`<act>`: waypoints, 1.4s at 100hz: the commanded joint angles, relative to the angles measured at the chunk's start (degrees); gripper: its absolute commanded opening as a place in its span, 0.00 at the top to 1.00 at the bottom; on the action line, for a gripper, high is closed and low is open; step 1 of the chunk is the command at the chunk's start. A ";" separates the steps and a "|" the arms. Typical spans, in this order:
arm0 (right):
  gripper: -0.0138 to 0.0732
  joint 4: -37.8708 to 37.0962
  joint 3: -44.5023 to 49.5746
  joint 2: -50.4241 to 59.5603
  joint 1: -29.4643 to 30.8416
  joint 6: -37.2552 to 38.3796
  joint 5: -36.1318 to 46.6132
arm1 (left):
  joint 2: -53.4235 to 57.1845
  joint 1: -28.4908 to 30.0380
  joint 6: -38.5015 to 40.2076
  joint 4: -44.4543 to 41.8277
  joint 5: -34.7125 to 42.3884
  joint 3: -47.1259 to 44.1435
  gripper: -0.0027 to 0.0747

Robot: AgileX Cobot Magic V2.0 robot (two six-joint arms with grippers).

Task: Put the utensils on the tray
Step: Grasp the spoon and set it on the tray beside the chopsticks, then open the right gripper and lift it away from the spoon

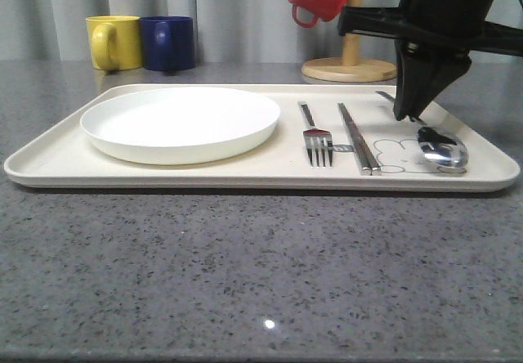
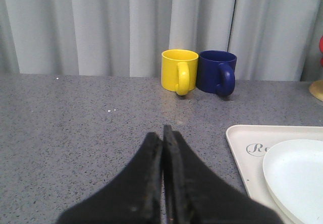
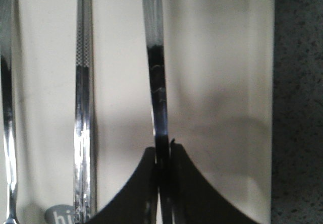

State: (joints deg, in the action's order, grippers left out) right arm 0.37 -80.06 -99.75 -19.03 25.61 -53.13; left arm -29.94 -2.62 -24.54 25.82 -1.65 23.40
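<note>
Lying on tray (image 1: 49, 167): plate (image 1: 180, 122) at left, fork (image 1: 317, 141), chopsticks (image 1: 358, 138), spoon (image 1: 437, 146) at right. Right gripper (image 1: 409, 116) clamping spoon handle; left gripper (image 2: 163, 133) pressed closed, holding nothing.

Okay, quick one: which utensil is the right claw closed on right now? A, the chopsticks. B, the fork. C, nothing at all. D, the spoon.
D: the right claw pinches the spoon by its handle, while the fork and chopsticks lie free on the tray.

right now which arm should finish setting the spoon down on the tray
Right: its gripper is shut on the spoon handle over the tray. The left gripper is shut, off beside the tray.
</note>
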 commanded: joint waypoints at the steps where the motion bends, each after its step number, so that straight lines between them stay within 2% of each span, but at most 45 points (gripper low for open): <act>1: 0.88 -0.80 -1.90 1.38 0.05 0.10 1.93 | -0.20 0.06 0.01 0.41 4.32 1.49 0.99; 11: 0.86 -0.75 -1.90 0.85 0.05 0.21 1.73 | -0.20 0.06 0.01 0.41 4.32 1.49 0.99; 18: 0.81 -0.75 -1.90 0.80 0.05 0.41 1.73 | -0.20 0.06 0.01 0.41 4.32 1.49 0.99; 37: 0.57 -0.75 -1.90 0.80 0.05 0.46 1.80 | -0.20 0.06 0.01 0.41 4.32 1.49 0.99; 51: 0.47 -0.75 -1.90 0.80 0.05 0.46 1.91 | -0.20 0.06 0.01 0.41 4.32 1.49 0.99; 80: 0.46 -0.80 -4.52 2.06 0.05 0.24 0.08 | -0.20 0.06 0.01 0.41 4.32 1.49 0.99; 97: 0.46 -0.80 -5.22 5.94 0.24 -3.68 0.25 | -0.20 0.06 0.01 0.41 4.32 1.49 0.99; 128: 0.46 -0.80 -4.40 13.29 5.29 -9.28 0.04 | -0.20 0.06 0.01 0.41 4.32 1.49 0.99; 140: 0.46 -1.58 -1.13 16.91 7.77 -10.25 2.05 | -0.20 0.06 0.01 0.41 4.32 1.49 0.99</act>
State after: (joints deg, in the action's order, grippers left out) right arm 0.00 -81.88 -87.55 -13.00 16.82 -54.44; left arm -29.94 -2.62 -24.54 25.82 -1.65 23.40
